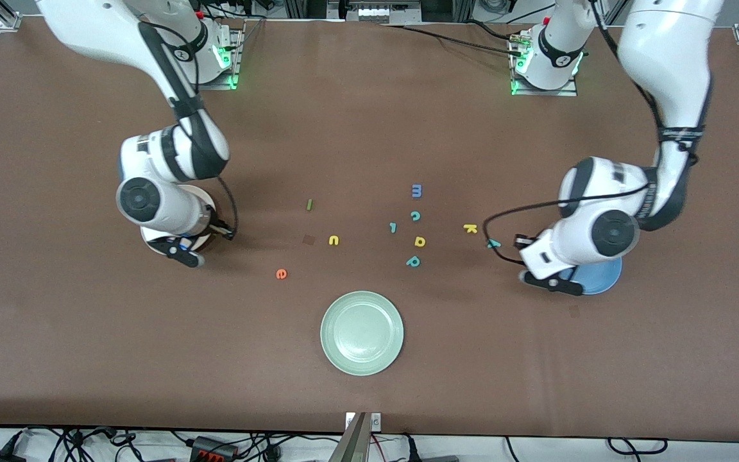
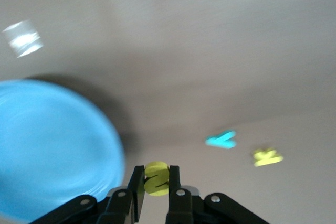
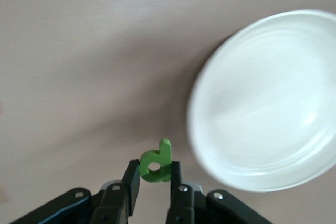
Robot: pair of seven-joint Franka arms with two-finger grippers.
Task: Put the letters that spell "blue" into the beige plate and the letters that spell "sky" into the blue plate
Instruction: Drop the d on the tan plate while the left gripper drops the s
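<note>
The pale green plate (image 1: 362, 332) lies nearest the camera, unused. The yellow s (image 2: 156, 178), pinched in the closed left gripper (image 2: 156, 182), hangs just beside the blue plate (image 2: 47, 145); the right gripper (image 3: 153, 178) clamps the green b (image 3: 156, 163) beside the beige plate (image 3: 268, 103).

A high front camera faces both arms; wrist cameras look closely down past each tool (image 2: 156, 182) at the table (image 1: 369, 128).

Table (image 1: 87, 359) brown. Plates: blue (image 1: 600, 277), beige (image 3: 268, 103), pale green (image 1: 362, 332). Letters: yellow s (image 2: 156, 178), green b (image 3: 156, 163), yellow k (image 1: 470, 228), teal y (image 1: 492, 243), yellow u (image 1: 333, 240), orange-red e (image 1: 281, 274), blue m (image 1: 417, 190)
</note>
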